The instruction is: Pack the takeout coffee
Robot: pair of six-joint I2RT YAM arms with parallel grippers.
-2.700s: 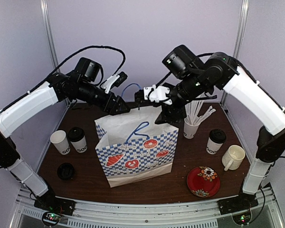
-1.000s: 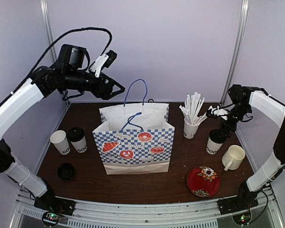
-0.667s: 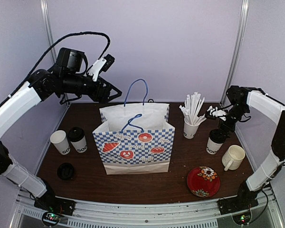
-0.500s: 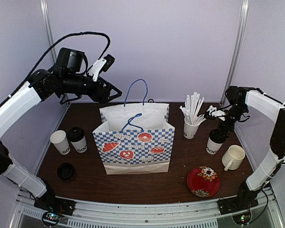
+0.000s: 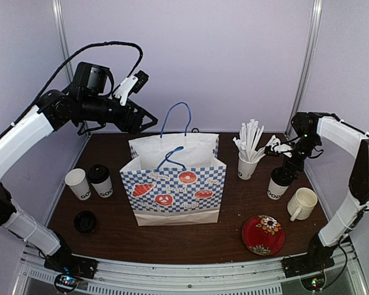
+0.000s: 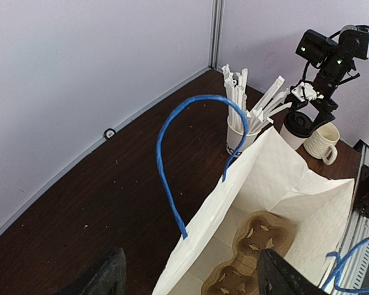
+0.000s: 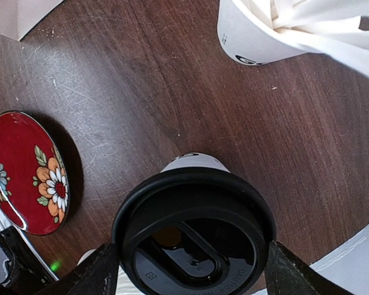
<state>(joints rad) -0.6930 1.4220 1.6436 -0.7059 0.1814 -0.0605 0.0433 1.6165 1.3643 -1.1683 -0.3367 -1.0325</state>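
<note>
Right gripper (image 5: 288, 163): it hangs right of centre in the overhead view, directly over the right lidded cup (image 7: 194, 233). Its fingers (image 7: 101, 276) are spread wide on either side of the black lid, apparently just clear of it. This looks like the set-up for a top-down grasp.
Right lidded cup: it stands upright on the table (image 5: 234, 203) between the stirrer cup (image 5: 246, 165) and the cream mug (image 5: 302, 203). It is not yet lifted.
Left gripper (image 5: 146, 120): it is held high at upper left, above the back edge of the paper bag (image 5: 175, 184). Its fingers are wide apart and hold nothing. It seems parked there to watch the opening and leave room for the other arm.
Paper bag: it stands open at centre with its blue handles (image 6: 172, 141) up. A brown shape on its floor is probably a cup carrier (image 6: 252, 246).
Other coffee: a left lidded cup (image 5: 100, 180) and an open cup (image 5: 79, 183) sit side by side at left. A loose lid (image 5: 85, 220) lies nearer the bottom edge, apart from them.
Red plate (image 5: 263, 234): it sits at lower right and is not involved.
Risk: squeezing only the lid could pop it off.
</note>
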